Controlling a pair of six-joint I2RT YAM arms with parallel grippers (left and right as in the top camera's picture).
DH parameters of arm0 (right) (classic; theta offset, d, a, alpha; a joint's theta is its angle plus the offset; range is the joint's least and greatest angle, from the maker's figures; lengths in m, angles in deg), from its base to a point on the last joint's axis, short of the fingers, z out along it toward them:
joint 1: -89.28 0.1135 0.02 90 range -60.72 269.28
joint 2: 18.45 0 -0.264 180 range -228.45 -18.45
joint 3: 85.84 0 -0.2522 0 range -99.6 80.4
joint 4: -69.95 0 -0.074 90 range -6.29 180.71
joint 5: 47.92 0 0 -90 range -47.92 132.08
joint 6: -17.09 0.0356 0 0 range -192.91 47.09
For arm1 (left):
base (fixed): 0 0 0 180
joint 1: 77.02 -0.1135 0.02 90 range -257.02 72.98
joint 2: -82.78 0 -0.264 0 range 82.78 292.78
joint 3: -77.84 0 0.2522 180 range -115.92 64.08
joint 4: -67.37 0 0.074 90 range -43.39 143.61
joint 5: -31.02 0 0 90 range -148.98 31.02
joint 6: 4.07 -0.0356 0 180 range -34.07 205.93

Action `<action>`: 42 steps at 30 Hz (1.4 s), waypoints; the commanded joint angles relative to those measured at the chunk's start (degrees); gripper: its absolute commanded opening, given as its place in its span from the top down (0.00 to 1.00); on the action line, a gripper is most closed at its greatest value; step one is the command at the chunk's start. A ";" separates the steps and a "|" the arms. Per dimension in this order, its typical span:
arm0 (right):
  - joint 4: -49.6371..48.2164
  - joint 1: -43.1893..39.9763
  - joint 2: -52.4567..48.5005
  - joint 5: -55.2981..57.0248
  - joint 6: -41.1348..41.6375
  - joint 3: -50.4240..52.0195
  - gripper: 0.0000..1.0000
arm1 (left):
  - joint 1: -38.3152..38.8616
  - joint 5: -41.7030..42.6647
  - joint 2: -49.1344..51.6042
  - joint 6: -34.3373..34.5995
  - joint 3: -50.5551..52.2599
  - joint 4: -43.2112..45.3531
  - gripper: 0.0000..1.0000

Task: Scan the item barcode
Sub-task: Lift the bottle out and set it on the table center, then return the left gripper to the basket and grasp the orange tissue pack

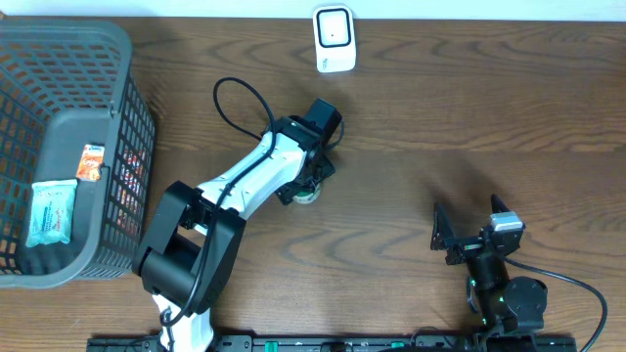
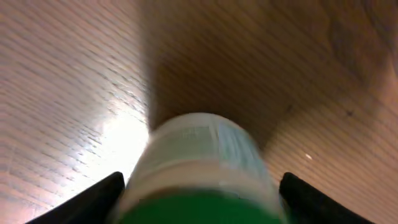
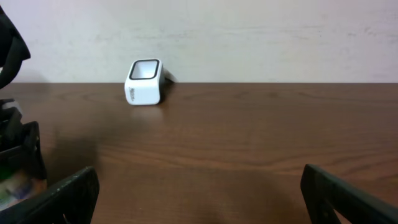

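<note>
Brown wood-grain table (image 1: 469,127). Carries a grey mesh basket (image 1: 137,156) at the left end and a small white scanner (image 1: 334,39) upright at the far edge, well apart. Holds near the middle a white-and-green jar (image 2: 202,155), unclear whether resting or lifted.

Open table (image 1: 469,127) before scanner (image 1: 334,37) (basket (image 1: 132,127) far left)

Green-white jar (image 2: 202,155); white scanner (image 1: 334,37) well apart.
</note>
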 commanded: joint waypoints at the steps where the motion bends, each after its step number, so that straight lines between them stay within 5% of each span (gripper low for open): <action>1: 0.09 0.39 0.22 0.28 -0.55 0.17 0.01 | -0.22 -3.13 -0.61 -1.77 -0.44 -0.44 0.05; 8: 0.07 0.39 0.24 0.28 -0.57 0.17 0.01 | -0.63 -4.17 -2.05 -13.11 -7.26 -4.48 0.02; 14: 0.07 0.39 0.22 0.26 -0.55 0.17 0.01 | -3.50 -13.25 -8.11 -29.86 -29.75 -22.01 0.02; 18: 0.09 0.39 0.22 0.28 -0.55 0.17 0.01 | -8.50 -19.91 -13.14 -34.75 -41.72 -29.20 0.02; 24: 0.07 0.39 0.22 0.28 -0.55 0.17 0.01 | -25.03 -20.59 -21.05 -31.15 -44.70 -30.10 0.02; 32: 0.09 0.39 0.22 0.28 -0.55 0.17 0.01 | -46.84 -17.16 -19.69 -27.23 -44.39 -36.59 0.02; 42: 0.09 0.39 0.22 0.26 -0.55 0.17 0.01 | -53.51 -17.14 -10.49 -21.05 -39.54 -36.39 0.02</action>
